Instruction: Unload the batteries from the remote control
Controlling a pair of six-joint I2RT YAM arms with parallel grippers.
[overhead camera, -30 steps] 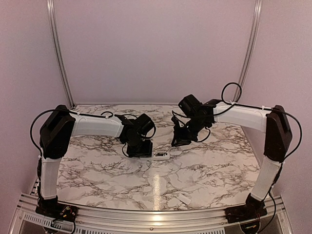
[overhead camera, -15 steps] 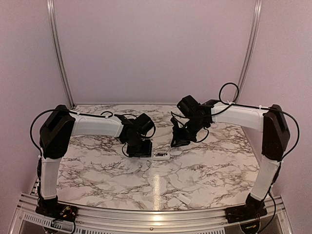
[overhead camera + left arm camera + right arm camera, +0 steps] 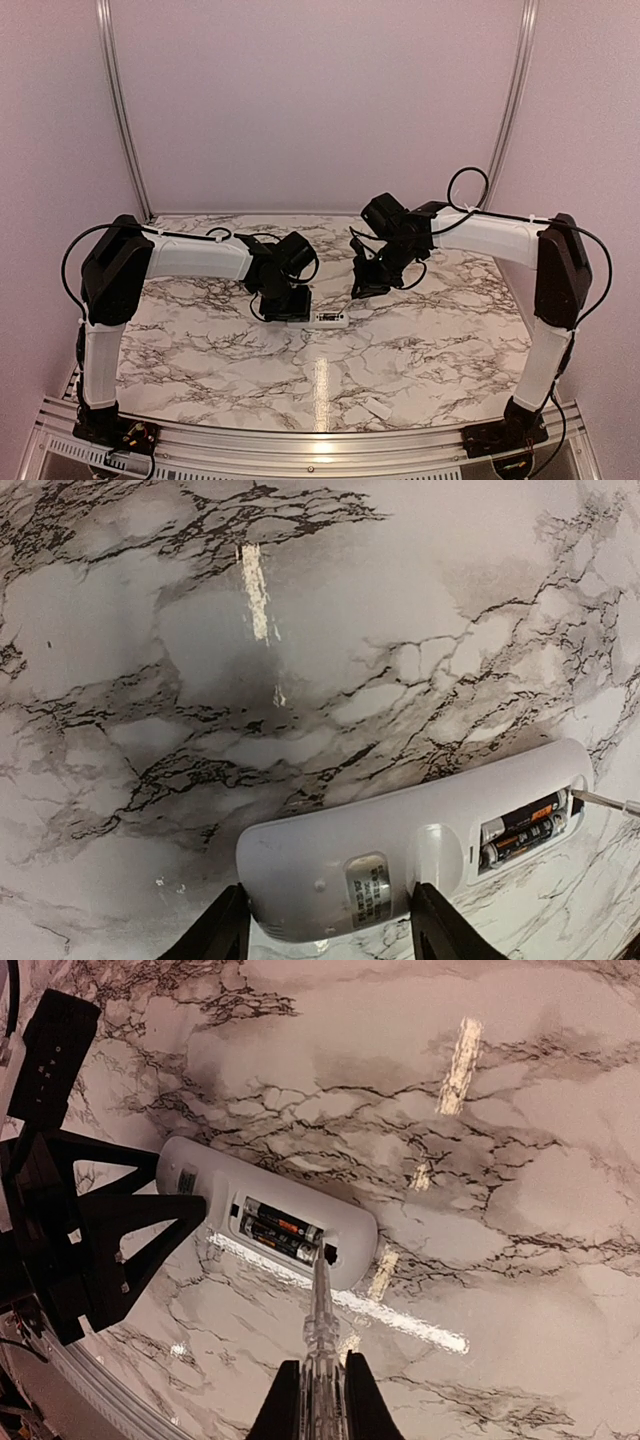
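The white remote control [image 3: 400, 850] lies back-up on the marble table, its battery bay open with the two dark batteries [image 3: 522, 830] inside; they also show in the right wrist view [image 3: 280, 1230]. My left gripper [image 3: 325, 935] is part open around the remote's closed end, a finger on each long side. My right gripper [image 3: 318, 1400] is shut on a thin silvery tool [image 3: 320, 1310], whose tip touches the bay's end by the batteries. In the top view the remote [image 3: 328, 317] lies between the left gripper [image 3: 285, 305] and the right gripper [image 3: 368, 285].
A small white flat cover piece [image 3: 376, 408] lies near the table's front edge. Pale walls with metal rails [image 3: 115, 100] stand at the back and sides. The left gripper's black body [image 3: 60, 1210] fills the right wrist view's left edge.
My right arm has shifted slightly left and back toward the remote's open end. The left arm and the remote have not moved.
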